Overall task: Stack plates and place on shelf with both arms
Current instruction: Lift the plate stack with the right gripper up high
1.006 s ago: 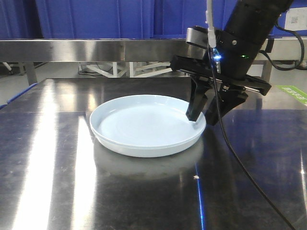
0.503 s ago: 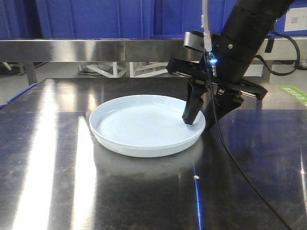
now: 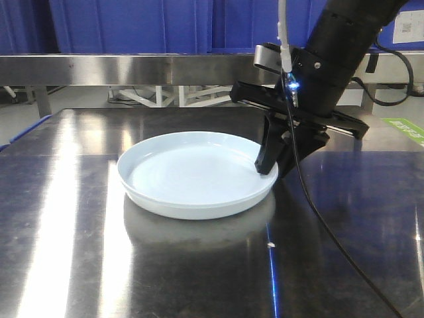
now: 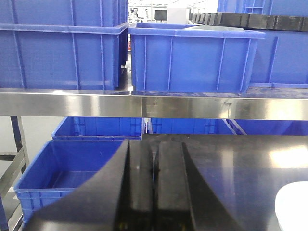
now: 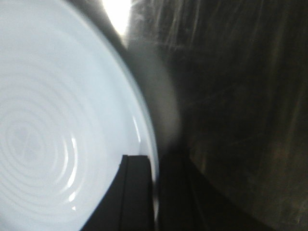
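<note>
Exterior front-facing view: a white QR label [image 3: 404,26] at far right is too small to read. The black right gripper [image 3: 273,169] pinches the right rim of the pale bluish-white glossy round plate [image 3: 192,175], which lies mid-way across the dark reflective steel tabletop [image 3: 199,278]. The left gripper [image 4: 154,192] has its jaws pressed together, empty, facing blue plastic crates [image 4: 192,57] on the brushed-steel shelf [image 4: 144,103].

One plate [image 3: 192,175], possibly two stacked, is lying on the single tabletop [image 3: 199,278], two hands are showing, the right hand [image 3: 270,169] and the left hand [image 4: 154,149], and at least five blue crates [image 4: 192,57] are sitting around the far shelf [image 4: 144,103].
</note>
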Motion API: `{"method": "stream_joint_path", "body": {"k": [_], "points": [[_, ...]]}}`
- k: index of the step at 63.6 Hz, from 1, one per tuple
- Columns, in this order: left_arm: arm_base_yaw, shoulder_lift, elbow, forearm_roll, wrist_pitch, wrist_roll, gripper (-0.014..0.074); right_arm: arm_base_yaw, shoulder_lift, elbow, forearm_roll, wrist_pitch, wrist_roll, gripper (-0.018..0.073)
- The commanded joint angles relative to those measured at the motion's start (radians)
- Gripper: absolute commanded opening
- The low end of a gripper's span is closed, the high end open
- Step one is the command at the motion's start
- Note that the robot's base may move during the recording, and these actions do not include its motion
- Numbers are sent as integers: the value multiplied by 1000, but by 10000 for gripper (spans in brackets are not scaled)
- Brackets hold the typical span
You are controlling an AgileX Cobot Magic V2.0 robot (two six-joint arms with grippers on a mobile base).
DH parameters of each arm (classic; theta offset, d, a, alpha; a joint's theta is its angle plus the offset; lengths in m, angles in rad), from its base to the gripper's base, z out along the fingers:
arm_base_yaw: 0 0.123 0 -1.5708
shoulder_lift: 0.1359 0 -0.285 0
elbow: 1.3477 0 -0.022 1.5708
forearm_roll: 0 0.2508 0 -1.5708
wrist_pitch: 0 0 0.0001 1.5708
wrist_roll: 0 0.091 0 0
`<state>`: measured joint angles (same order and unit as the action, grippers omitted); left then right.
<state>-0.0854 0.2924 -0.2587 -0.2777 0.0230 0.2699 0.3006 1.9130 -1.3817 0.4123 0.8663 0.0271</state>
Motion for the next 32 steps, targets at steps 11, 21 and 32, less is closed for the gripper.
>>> {"method": "stream_joint_path", "body": {"k": [11, 21, 32], "points": [[-7, 6, -35, -10, -88, -4, 80, -1, -89, -23, 26, -63, 11, 49], [-7, 6, -35, -10, -88, -4, 80, -2, -154, 10, 26, -183, 11, 49], [-7, 6, -35, -10, -88, -4, 80, -20, -265, 151, 22, -393, 11, 49]]}}
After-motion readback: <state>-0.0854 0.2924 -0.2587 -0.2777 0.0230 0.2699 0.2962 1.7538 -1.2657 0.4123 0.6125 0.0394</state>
